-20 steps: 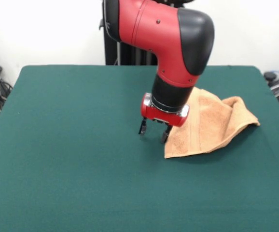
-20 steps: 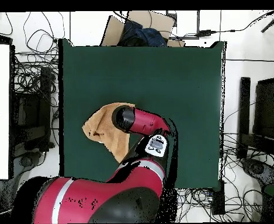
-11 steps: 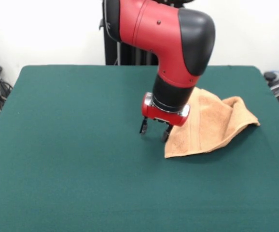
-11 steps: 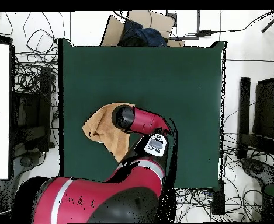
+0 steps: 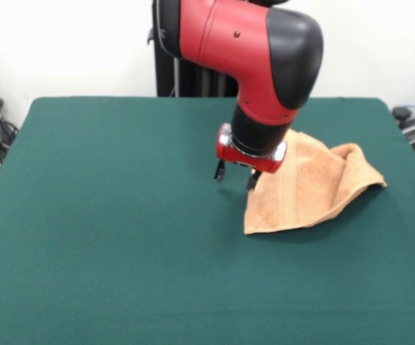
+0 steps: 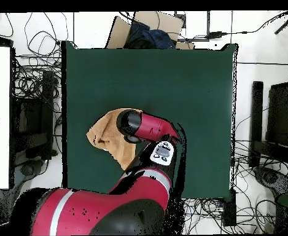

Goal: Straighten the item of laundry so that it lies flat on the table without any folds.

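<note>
Lifted since a second ago, my empty, open end effector [image 5: 235,177] hovers beside the crumpled towel [image 5: 309,188] on the surface [image 5: 107,215].

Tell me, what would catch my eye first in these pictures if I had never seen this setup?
Most striking is the big red and black arm coming down over the middle of the dark green table. Its gripper hangs open just above the cloth, empty. Right beside it, toward the front view's right, lies a peach-orange towel, crumpled and folded over itself instead of flat.
</note>
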`<state>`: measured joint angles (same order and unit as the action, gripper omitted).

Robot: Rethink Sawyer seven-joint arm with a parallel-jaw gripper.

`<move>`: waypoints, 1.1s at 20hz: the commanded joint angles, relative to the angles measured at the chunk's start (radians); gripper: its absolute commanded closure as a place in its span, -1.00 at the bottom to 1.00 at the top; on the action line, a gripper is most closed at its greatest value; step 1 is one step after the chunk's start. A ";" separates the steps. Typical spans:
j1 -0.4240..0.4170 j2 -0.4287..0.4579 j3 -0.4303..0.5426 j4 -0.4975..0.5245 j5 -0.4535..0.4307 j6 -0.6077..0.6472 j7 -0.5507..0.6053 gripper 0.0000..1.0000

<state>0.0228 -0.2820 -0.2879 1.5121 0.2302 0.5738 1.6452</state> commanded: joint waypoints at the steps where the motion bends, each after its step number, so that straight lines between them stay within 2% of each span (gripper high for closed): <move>1: 0.020 -0.040 0.038 -0.017 0.042 0.062 0.245 -1.00; 10: 0.019 -0.028 0.036 -0.051 0.054 0.066 0.261 -1.00; 17: 0.048 -0.004 0.018 -0.062 0.073 0.058 0.301 -1.00; 22: 0.095 0.045 -0.010 -0.095 0.097 0.048 0.346 -1.00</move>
<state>0.0822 -0.2942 -0.3178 1.4625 0.2733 0.5802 1.6454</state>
